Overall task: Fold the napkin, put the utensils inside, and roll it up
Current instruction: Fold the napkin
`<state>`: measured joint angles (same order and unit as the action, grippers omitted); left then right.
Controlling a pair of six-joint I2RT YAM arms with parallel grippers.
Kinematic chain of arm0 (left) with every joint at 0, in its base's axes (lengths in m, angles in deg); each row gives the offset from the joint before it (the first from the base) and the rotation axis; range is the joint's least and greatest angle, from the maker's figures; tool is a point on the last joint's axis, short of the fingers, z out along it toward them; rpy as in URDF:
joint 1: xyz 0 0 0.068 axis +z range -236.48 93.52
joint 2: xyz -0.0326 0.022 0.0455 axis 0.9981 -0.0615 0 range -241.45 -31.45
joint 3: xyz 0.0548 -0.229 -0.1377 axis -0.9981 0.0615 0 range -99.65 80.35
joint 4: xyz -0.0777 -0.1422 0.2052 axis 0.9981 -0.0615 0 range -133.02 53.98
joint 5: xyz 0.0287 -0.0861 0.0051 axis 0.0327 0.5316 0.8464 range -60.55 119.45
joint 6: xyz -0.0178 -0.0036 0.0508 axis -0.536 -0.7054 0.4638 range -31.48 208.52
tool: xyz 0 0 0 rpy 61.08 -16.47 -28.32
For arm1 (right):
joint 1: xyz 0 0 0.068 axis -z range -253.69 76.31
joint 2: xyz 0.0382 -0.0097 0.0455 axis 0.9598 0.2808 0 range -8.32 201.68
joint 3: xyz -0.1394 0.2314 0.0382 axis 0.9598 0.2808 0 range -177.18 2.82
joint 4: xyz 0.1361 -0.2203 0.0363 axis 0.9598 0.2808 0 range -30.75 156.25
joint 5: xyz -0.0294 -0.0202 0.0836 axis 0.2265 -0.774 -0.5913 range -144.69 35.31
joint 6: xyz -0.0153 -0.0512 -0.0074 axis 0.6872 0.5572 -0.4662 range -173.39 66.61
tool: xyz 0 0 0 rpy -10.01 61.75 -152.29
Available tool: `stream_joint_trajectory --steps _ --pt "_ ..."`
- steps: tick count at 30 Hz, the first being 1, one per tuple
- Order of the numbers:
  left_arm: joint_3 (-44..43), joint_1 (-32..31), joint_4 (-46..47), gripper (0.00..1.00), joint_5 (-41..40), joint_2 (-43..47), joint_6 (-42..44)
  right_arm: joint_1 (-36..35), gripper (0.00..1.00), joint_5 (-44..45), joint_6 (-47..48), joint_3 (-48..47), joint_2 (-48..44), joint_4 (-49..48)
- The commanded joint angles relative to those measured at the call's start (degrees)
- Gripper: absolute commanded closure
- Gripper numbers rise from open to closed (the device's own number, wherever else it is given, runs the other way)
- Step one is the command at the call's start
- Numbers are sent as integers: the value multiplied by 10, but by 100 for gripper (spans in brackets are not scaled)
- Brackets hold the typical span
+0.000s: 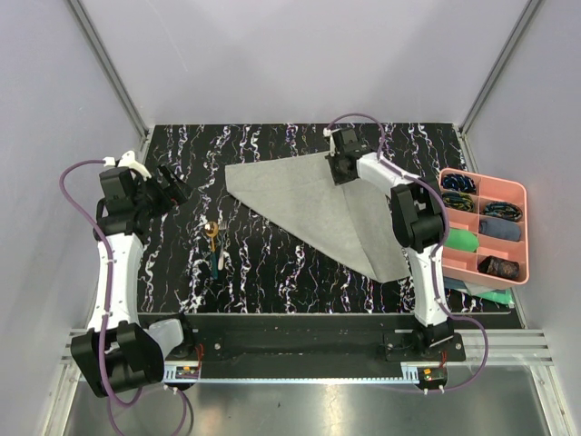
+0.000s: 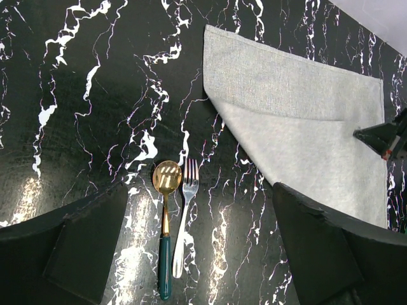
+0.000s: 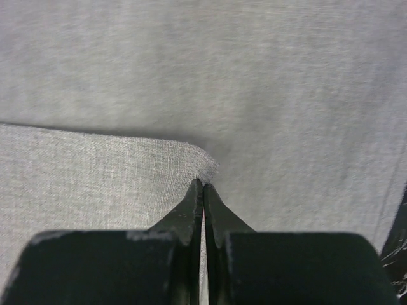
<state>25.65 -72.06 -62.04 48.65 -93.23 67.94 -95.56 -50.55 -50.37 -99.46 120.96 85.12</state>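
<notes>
The napkin (image 1: 318, 204) lies on the black marbled table, folded over into a triangle. My right gripper (image 1: 340, 168) is at its far corner, and the wrist view shows it (image 3: 203, 185) shut on the folded-over corner of the napkin (image 3: 114, 178). The gold spoon (image 2: 166, 210) with a teal handle and the fork (image 2: 186, 203) lie side by side left of the napkin (image 2: 299, 108), and they show in the top view too (image 1: 214, 247). My left gripper (image 1: 177, 186) is open and empty, held high over the left side of the table.
A pink compartment tray (image 1: 521, 195) holding small items stands at the right table edge. Folded dark green and teal cloths (image 1: 490, 292) lie under its near end. The right gripper's fingers (image 2: 381, 136) show at the right edge of the left wrist view.
</notes>
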Motion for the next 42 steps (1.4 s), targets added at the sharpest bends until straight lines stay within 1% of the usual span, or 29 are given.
stream_joint_trajectory --steps 1,11,16,25,29,42 --pt "-1 5 27 1 22 -4 -1 23 100 36 23 -68 27 -5" --pt "3 5 33 1 35 -12 3 54 100 74 46 -176 102 -5" --pt "3 6 33 1 34 -13 4 65 100 98 60 -257 145 18" --pt "2 9 33 1 32 -14 5 83 100 112 66 -362 206 59" --pt "3 9 33 1 30 -14 5 87 100 123 69 -384 220 65" --pt "2 11 33 1 33 -13 5 104 100 135 73 -410 208 65"
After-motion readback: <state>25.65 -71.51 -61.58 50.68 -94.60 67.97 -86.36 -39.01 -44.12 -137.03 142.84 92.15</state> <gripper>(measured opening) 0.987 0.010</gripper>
